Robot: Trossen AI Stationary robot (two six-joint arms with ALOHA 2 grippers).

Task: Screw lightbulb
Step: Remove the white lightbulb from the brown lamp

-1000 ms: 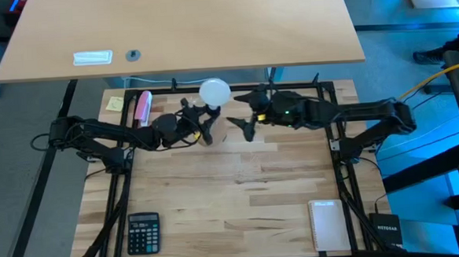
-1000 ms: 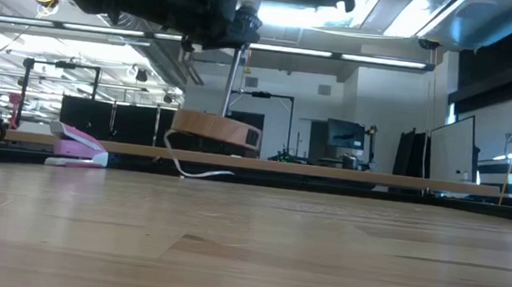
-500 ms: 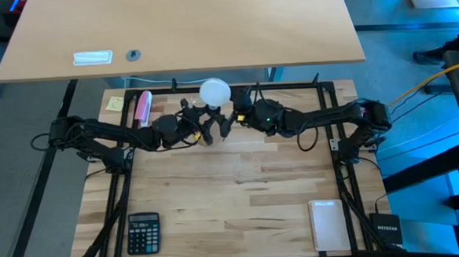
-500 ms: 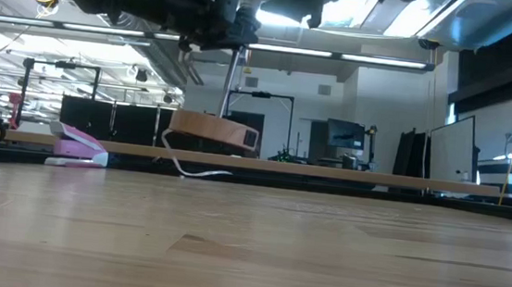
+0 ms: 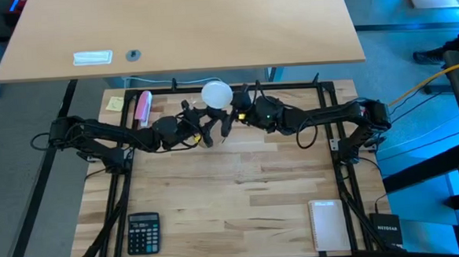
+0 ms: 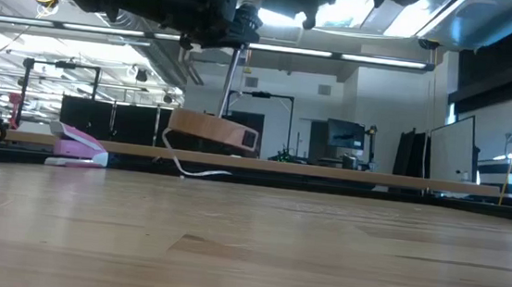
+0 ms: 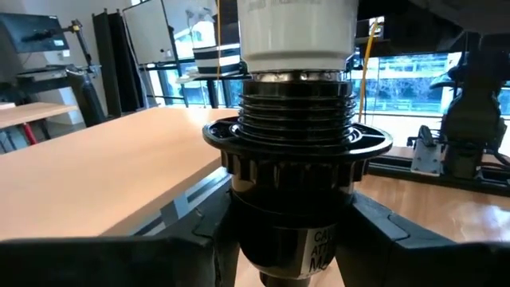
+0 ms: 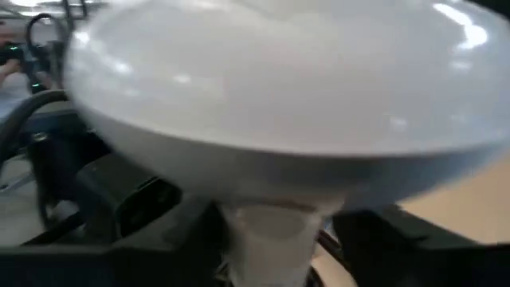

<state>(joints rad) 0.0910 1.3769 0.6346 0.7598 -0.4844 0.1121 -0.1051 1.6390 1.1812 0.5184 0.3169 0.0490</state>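
Note:
The lightbulb (image 5: 216,93), a white globe, stands upright with its pale base (image 7: 295,32) in the black ribbed socket (image 7: 296,159) of a lamp holder. This holder's round wooden disc (image 6: 213,129) hangs tilted on a thin rod, clear of the table, with a white cord trailing below. My left gripper (image 5: 206,130) comes from the table's left and is shut on the socket. My right gripper (image 5: 230,113) comes from the right and is shut under the globe (image 8: 271,96). My left gripper pinches the black socket's lower body (image 7: 287,239) between its two fingers, one on each side, coming level from the table's left. The socket stands upright and the whole holder is lifted clear of the table. My right gripper has its two fingers on either side of the bulb's narrow neck (image 8: 271,231), just under the globe, coming level from the table's right. The globe hides the fingertips, so how far back the neck reaches does not show.
A pink stapler (image 5: 143,107) and a yellow note pad (image 5: 116,104) lie at the far left. A calculator (image 5: 144,232) sits near left and a white notepad (image 5: 327,224) near right. Black frame rails run along the table's sides. Bare wood lies in the middle.
My right gripper has gone toward the table's left and a little toward the back, up to the lightbulb, and its wide-spread fingers have shut about the bulb's neck. The left gripper, socket and bulb have stayed where they were.

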